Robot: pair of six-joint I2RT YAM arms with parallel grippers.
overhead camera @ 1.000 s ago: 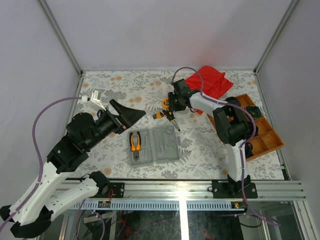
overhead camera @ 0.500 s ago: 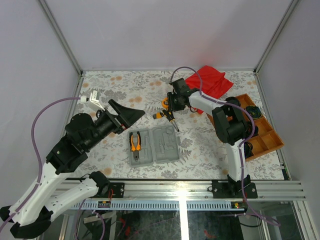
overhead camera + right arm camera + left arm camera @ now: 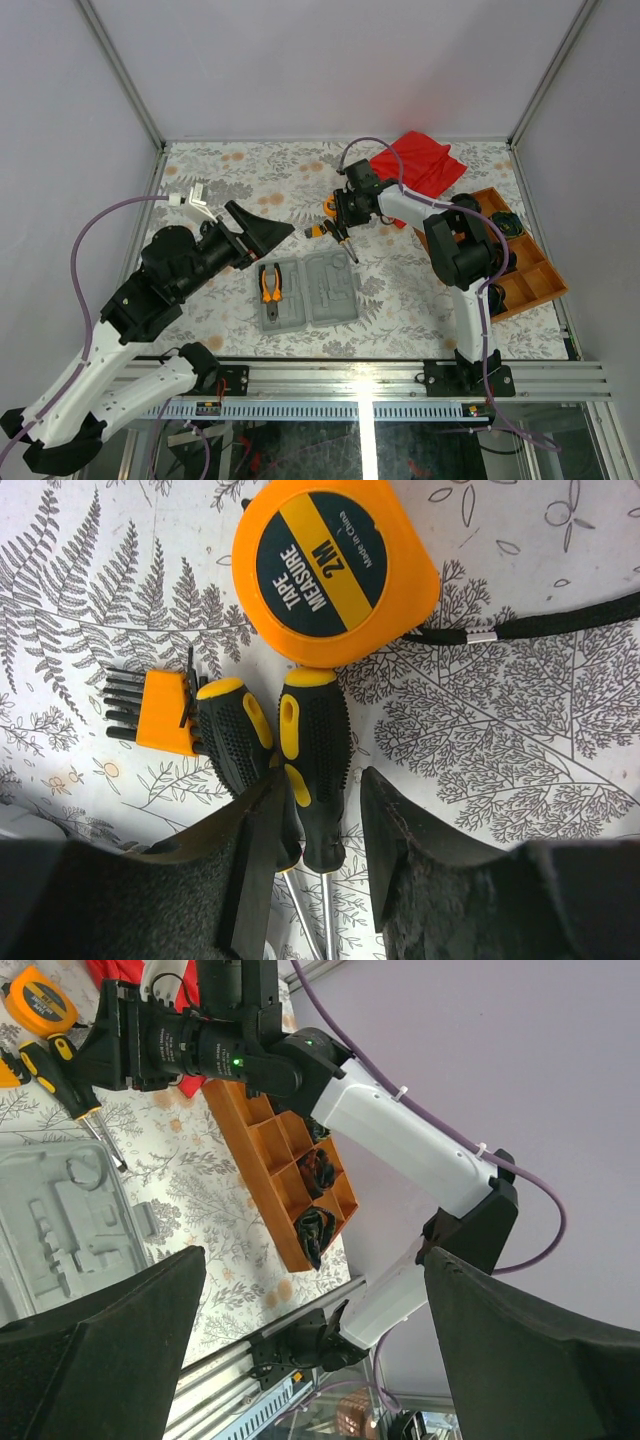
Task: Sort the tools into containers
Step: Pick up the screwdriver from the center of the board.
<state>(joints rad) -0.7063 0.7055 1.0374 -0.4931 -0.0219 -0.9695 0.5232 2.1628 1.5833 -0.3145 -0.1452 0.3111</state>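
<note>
Right wrist view has the right gripper [image 3: 322,815] half spread, pinching nothing, astride 1 screwdriver [image 3: 312,750], with a 2nd screwdriver [image 3: 235,735] touching it under 1 finger, so closing could nip both or flick 1 away.

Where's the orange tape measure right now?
The tape measure lies on the table near the back centre in the top view, left of the red cloth, beside the handle ends of the two screwdrivers.
</note>
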